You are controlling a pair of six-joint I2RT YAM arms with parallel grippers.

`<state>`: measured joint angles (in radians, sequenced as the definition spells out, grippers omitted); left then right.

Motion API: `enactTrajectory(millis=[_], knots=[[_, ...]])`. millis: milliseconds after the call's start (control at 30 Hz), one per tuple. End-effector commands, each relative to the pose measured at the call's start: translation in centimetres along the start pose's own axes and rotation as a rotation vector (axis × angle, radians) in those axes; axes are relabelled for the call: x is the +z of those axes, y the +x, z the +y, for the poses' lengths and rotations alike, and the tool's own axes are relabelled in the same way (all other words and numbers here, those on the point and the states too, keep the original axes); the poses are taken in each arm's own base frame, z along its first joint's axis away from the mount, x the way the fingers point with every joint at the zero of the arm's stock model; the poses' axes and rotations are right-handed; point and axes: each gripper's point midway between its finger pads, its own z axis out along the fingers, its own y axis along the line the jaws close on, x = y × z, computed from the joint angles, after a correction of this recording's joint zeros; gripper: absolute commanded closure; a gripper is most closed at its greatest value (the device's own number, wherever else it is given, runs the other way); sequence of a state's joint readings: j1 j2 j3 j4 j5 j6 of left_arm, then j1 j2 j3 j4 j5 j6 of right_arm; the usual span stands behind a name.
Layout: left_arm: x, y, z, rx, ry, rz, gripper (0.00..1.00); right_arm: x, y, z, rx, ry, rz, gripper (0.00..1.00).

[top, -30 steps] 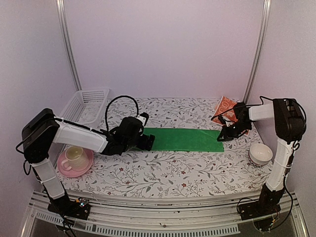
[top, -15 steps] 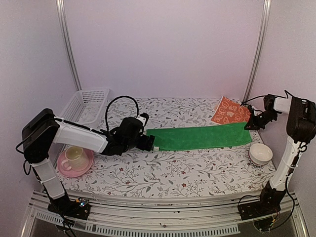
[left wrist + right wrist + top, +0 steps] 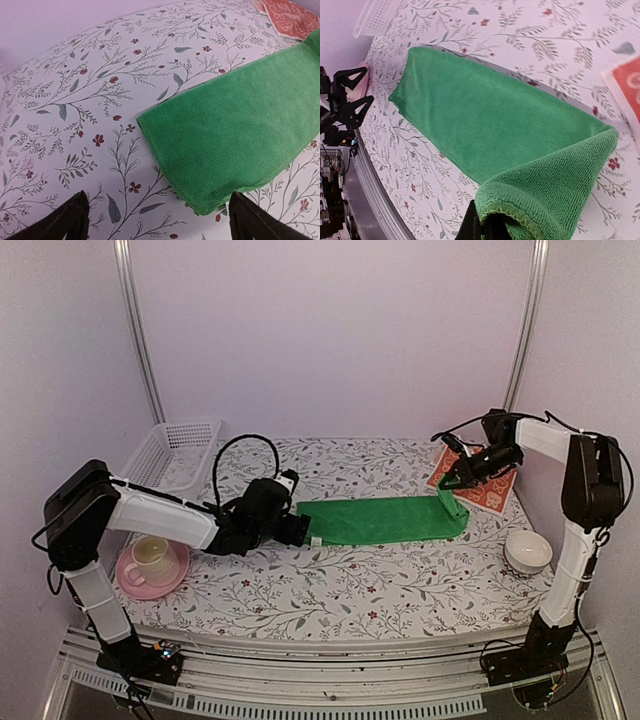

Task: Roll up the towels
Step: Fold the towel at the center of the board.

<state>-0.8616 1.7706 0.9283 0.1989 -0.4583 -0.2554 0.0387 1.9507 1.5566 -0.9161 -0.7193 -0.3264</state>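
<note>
With the right end effector [image 3: 455, 478] pinching the lifted right end of the green towel [image 3: 385, 520] and the left end effector [image 3: 306, 533] spreading wide, empty, perhaps not pinning the left end to the desk [image 3: 350, 590], the towel is risking sliding instead of rolling.

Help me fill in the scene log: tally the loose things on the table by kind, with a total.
towels: 2, the green towel and the orange-red patterned towel
white basket: 1
cup: 1
pink saucer: 1
white bowl: 1
Total: 6
</note>
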Motion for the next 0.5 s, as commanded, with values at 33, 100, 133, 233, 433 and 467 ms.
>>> enactTrajectory(millis=[33,100,133,233,433,467], knots=[[-1.4,-1.7,1.7,-0.008,-0.054,-0.04,0.03,2.2,-2.1,6.0,-0.09,-0.138,0.02,0.98],[-1.8,-1.7,2.3,-0.016,-0.065,-0.044,0.03,3.5,-2.4,7.5,-0.113,-0.166,0.046,0.98],[-2.0,-1.7,2.6,-0.021,-0.069,-0.046,0.03,4.1,-2.7,8.2,-0.126,-0.18,0.057,0.98],[-2.5,-1.7,3.4,-0.031,-0.079,-0.053,0.03,5.7,-3.9,10.4,-0.165,-0.219,0.073,0.98],[-3.2,-1.5,4.6,-0.044,-0.1,-0.056,0.03,8.7,-5.5,14.5,-0.216,-0.298,0.094,0.98],[-3.3,-1.4,4.7,-0.046,-0.102,-0.055,0.03,9.1,-5.7,15.1,-0.227,-0.311,0.096,0.98]])
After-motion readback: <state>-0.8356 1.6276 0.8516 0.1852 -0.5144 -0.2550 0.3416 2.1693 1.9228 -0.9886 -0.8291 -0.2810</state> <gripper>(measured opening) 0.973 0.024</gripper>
